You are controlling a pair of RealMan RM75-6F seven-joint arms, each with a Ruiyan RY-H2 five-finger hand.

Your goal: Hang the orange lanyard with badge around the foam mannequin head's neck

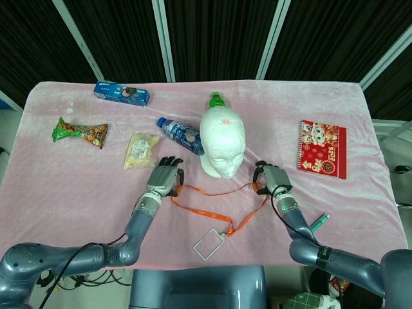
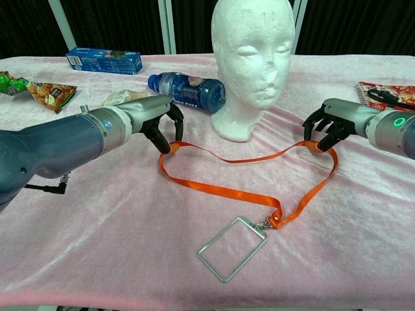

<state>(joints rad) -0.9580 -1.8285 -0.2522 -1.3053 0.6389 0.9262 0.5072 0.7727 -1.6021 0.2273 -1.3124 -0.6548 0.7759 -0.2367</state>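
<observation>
lanyard: orange lanyard (image 2: 249, 192) lies flat on the pink cloth (image 2: 130, 259) just near of the foam mannequin head (image 2: 251, 58), its loop spread wide between the two hands, badge holder (image 2: 232, 248) at the near end.
left hand: left hand (image 2: 157, 123) has fingers curled down onto the loop's left end; it looks pinched on the strap, though the contact is partly hidden.
right hand: right hand (image 2: 329, 128) is closed over the loop's right end, seemingly gripping the strap.
step: the grasp looks made at both ends; the lift has not begun.
next move: raise both ends together, keep the loop wide, carry it far over the crown, then lower it to the neck.
materials: flat woven ribbon, limp; clear rectangular holder on a metal clip; pitted white foam, light and easily tipped; plush cloth.
</observation>
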